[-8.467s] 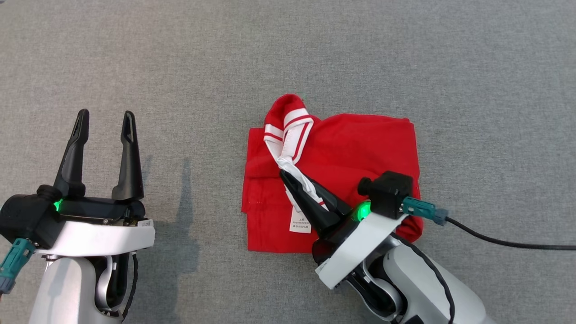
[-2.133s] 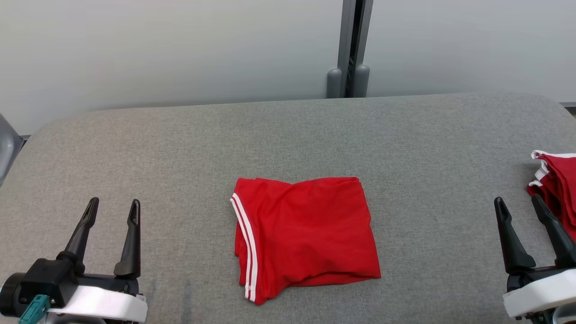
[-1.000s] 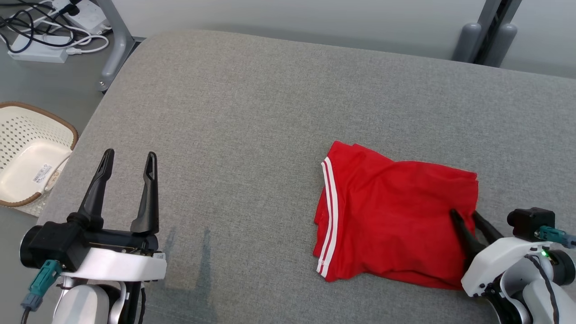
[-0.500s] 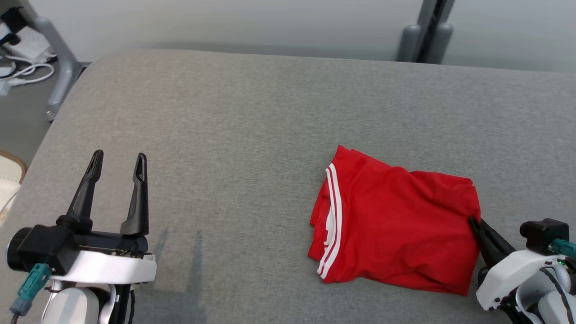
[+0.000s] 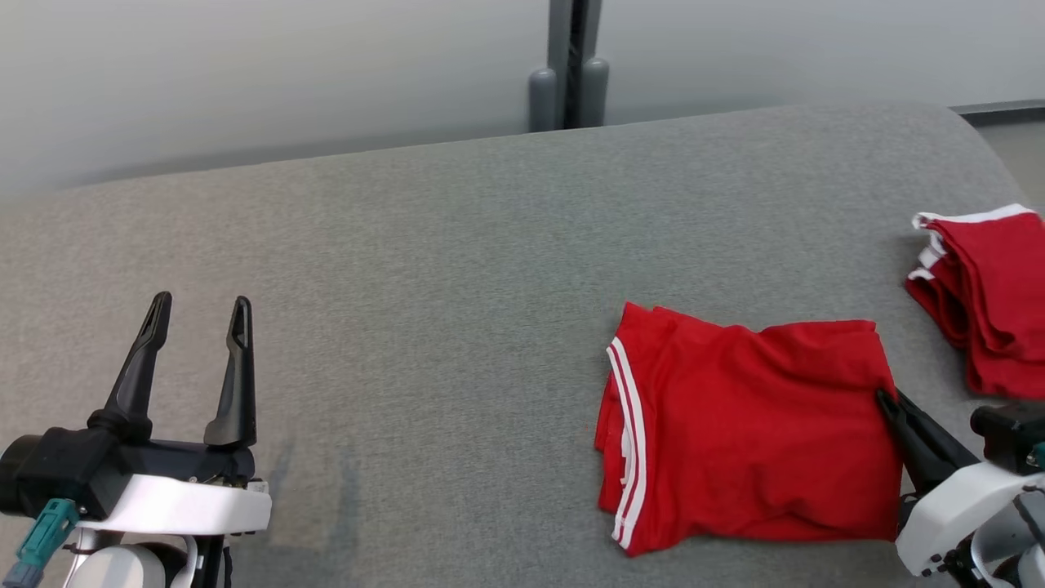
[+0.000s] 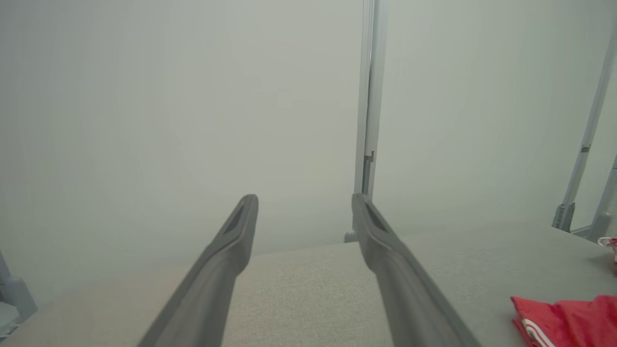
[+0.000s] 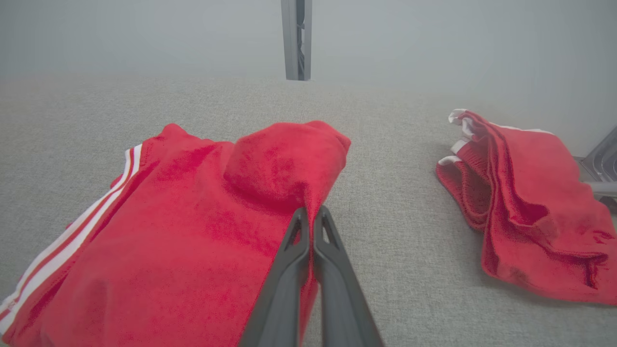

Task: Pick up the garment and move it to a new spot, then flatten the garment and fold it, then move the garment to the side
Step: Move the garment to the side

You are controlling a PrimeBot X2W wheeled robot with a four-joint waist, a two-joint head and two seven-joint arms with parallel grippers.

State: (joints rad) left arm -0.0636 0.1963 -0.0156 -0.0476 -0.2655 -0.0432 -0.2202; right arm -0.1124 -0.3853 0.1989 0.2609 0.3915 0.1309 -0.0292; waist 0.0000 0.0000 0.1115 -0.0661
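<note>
The garment [image 5: 751, 433] is a folded red piece with two white stripes along its left edge, lying on the grey padded table [image 5: 408, 245]. My right gripper [image 5: 883, 398] is shut on the garment's right edge, and the fabric bunches up at its tips. The right wrist view has the closed gripper [image 7: 311, 212] pinching the red cloth [image 7: 193, 217], which rises in a hump just ahead. My left gripper [image 5: 200, 302] stands open and empty at the lower left, far from the garment. In the left wrist view the left gripper [image 6: 304, 200] points at the wall, with the garment [image 6: 564, 318] low at the right.
A stack of other folded red garments [image 5: 988, 294] lies at the table's right end, close to the held one; it also appears as the red pile [image 7: 525, 193] to the right of my fingers. A grey post [image 5: 569, 77] stands behind the table's far edge.
My right gripper has shut on the garment's right edge and drawn it toward the red stack. The head camera has turned right. The left gripper stays open.
</note>
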